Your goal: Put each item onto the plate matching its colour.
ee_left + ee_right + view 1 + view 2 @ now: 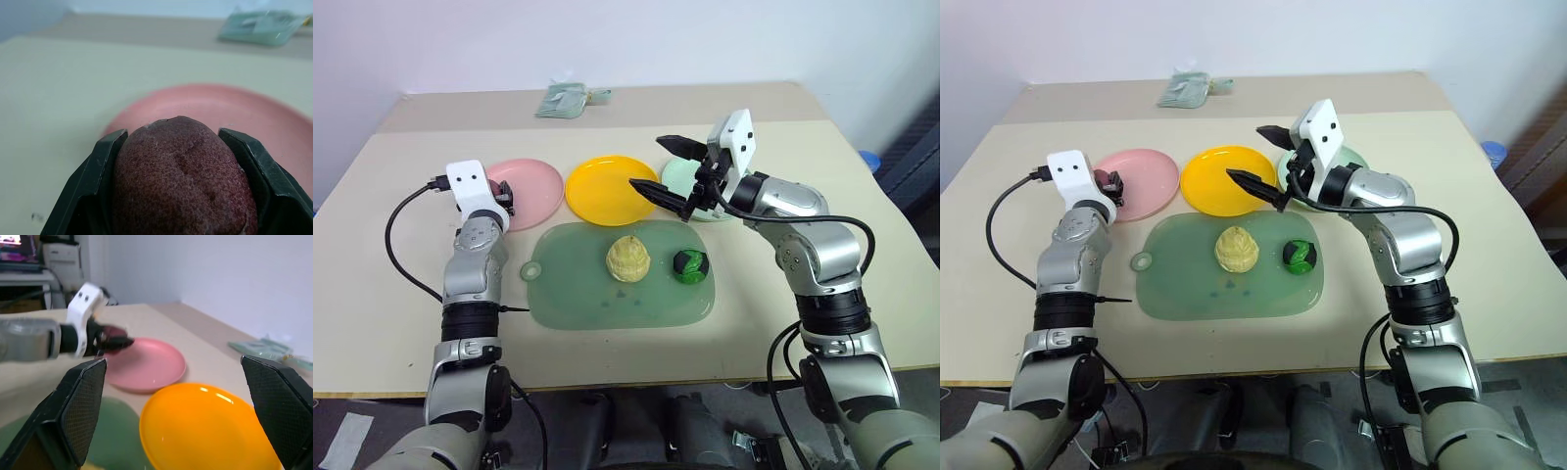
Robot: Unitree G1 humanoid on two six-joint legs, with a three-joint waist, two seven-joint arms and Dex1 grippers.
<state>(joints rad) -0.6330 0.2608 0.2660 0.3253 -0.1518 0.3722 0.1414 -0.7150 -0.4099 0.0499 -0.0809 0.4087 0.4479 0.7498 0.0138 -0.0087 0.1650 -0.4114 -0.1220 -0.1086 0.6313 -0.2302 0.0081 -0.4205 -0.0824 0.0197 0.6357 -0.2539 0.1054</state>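
Just over the pink plate (530, 191) rim, left end effector (505, 198) grips maroon ball (183, 181).

A beige tabletop (391, 196) stands against a plain pale wall (607, 39). At its far edge lies a crumpled greenish bag (566, 101). A blue object (867, 160) shows beyond the right edge, and grey floor (342, 436) below the near-left corner.

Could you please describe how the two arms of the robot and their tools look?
Both arms are built of silver-grey metallic segments with black bands at the joints. Each wrist carries a white boxy housing; the left one shows two small dark dots. Black cables loop loosely beside each arm. The left tool and the right tool each have two black, tapering fingers with a finely textured inner face.
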